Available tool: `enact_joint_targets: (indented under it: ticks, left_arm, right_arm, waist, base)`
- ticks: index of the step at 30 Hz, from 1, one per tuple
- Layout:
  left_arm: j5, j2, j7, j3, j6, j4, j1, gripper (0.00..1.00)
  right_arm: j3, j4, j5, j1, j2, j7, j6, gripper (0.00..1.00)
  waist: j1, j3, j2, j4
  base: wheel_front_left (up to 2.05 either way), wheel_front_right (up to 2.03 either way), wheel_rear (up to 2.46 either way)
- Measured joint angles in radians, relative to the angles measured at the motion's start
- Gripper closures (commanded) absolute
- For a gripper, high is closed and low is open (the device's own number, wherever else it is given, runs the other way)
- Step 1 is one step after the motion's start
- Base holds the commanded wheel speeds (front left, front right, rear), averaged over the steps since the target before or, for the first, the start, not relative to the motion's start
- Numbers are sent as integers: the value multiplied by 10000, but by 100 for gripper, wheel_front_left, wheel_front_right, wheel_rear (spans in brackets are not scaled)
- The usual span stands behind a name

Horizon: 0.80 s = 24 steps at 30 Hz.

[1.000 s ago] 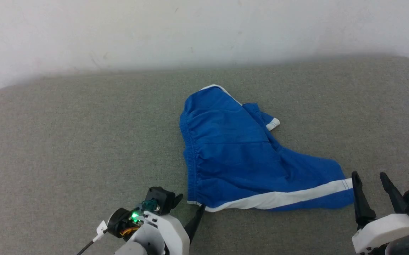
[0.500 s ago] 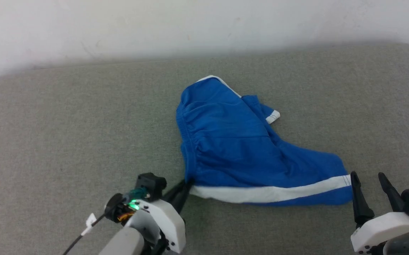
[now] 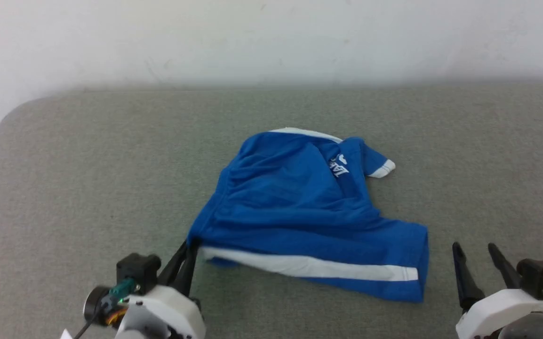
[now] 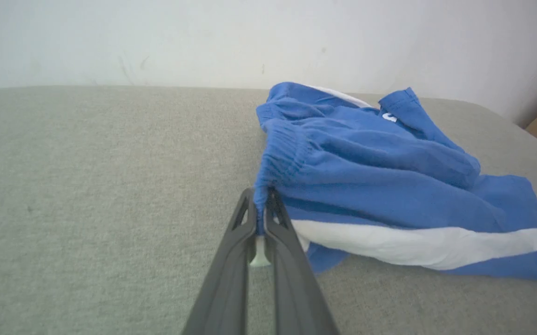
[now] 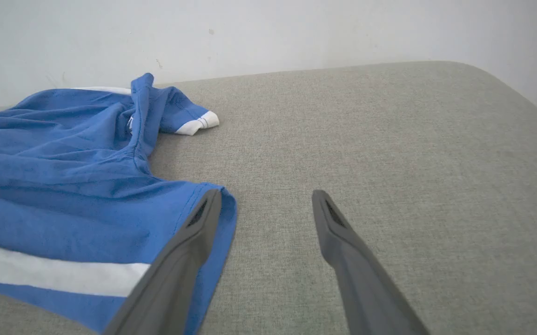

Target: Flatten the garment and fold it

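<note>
I have the garment (image 3: pixel 299 212) lying rumpled around the middle of the grey pad (image 3: pixel 78 188), with one leg doubled back on itself toward the pad's far edge. My left gripper (image 3: pixel 187 247) sits toward the pad's near edge, fingers pinched together on the corner of the waistband (image 4: pixel 282 149), with only a thin bite of cloth between the tips. My right gripper (image 3: pixel 472 247) is also on the pad's near side, fingers spread wide and holding nothing, just beside the leg hem (image 3: pixel 423 263). My worry is that a pull from the left alone would drag the whole garment across the pad rather than stretch it flat, since nothing anchors the other end. That thin pinch could also slip off the gathered elastic, and folding too soon could trap the doubled leg underneath.
</note>
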Motion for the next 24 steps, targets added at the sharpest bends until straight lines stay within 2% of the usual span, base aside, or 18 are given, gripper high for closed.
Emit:
enact_joint_targets:
  ticks: [5,6,7,10,13,17,24]
  left_arm:
    - [-203,151,851,-151,148,721,484,100]
    - [-201,157,918,-226,142,855,485,74]
    - [-194,144,882,-261,142,918,478,0]
    - [-188,-19,456,-272,117,986,412,0]
    - [-73,-134,-255,-282,69,978,258,0]
    - [186,-337,-844,-228,58,742,66,0]
    - [591,-660,-1018,35,-36,313,32,0]
  right_arm:
    - [104,236,-21,56,4,349,0,0]
    - [165,268,-31,54,4,435,0,0]
    - [234,282,-29,44,0,525,0,0]
    - [495,274,-19,-133,-144,853,0,0]
    - [732,276,94,-567,-583,1432,0,0]
    - [1246,604,414,-1184,-1239,2803,0,0]
    - [1804,1739,976,-2095,-2042,4953,0,0]
  waist:
    - [0,-61,0,360]
    - [0,-75,0,433]
    - [0,-89,0,502]
    - [0,-123,0,703]
    - [0,-150,0,915]
    - [0,-151,0,1196]
    - [1,-17,0,1672]
  base:
    - [0,0,0]
    - [0,0,0]
    - [0,0,0]
    - [0,0,0]
    - [0,0,0]
    - [0,0,0]
    - [0,0,0]
